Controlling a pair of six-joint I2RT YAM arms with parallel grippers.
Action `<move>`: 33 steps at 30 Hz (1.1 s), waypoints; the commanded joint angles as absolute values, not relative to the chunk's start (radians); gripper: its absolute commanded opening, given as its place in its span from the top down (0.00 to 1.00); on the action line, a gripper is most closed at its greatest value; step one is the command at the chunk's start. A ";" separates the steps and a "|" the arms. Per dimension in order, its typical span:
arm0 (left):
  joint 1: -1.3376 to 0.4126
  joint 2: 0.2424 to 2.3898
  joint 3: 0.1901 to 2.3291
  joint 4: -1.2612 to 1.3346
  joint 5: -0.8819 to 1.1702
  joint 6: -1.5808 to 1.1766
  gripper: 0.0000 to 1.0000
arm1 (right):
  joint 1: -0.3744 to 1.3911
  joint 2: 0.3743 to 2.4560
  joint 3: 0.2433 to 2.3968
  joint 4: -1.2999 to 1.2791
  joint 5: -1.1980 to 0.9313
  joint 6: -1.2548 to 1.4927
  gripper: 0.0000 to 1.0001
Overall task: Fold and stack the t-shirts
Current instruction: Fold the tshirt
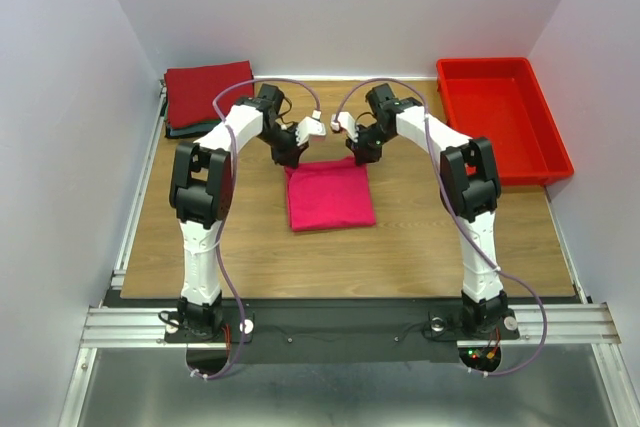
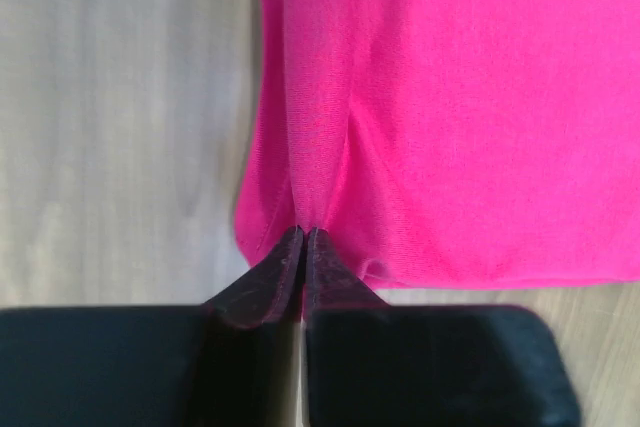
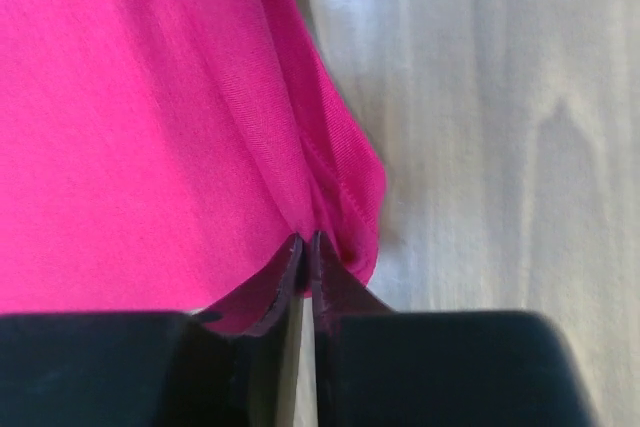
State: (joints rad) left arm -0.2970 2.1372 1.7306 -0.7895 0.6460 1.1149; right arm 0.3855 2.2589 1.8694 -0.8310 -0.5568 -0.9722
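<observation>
Pink-magenta cotton t-shirt (image 1: 330, 197), folded, far corners pinched by left gripper (image 2: 303, 232) and right gripper (image 3: 303, 237); likely next: lay the far edge down and let go.

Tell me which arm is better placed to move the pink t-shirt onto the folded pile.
Left. The left gripper and right gripper both pinch the pink t-shirt, but the folded pile lies far left, on that arm's side.
</observation>
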 commanded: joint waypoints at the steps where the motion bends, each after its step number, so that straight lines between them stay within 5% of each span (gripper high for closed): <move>1: -0.284 2.072 1.790 -0.753 0.631 1.048 0.75 | 0.365 2.220 1.942 -0.824 -0.531 -0.907 0.63; 3: -0.275 2.072 1.792 -0.720 0.617 1.025 0.68 | 0.364 2.229 1.959 -0.822 -0.505 -0.853 0.52; 6: -0.239 2.057 1.770 -0.645 0.609 0.910 0.57 | 0.341 2.249 2.038 -0.824 -0.479 -0.715 0.51; 11: -0.195 1.933 1.678 -0.531 0.699 0.690 0.59 | 0.302 2.206 2.094 -0.827 -0.527 -0.485 0.57; 16: -0.221 1.842 1.554 -0.523 0.857 0.494 0.70 | 0.302 2.154 2.010 -0.827 -0.768 -0.286 0.67; 21: -0.229 1.824 1.380 -0.326 1.015 0.178 0.70 | 0.301 2.245 1.982 -0.822 -0.998 -0.105 0.72; 33: -0.167 2.184 1.464 -0.142 0.997 -0.007 0.68 | 0.224 2.528 2.112 -0.730 -0.930 -0.026 0.75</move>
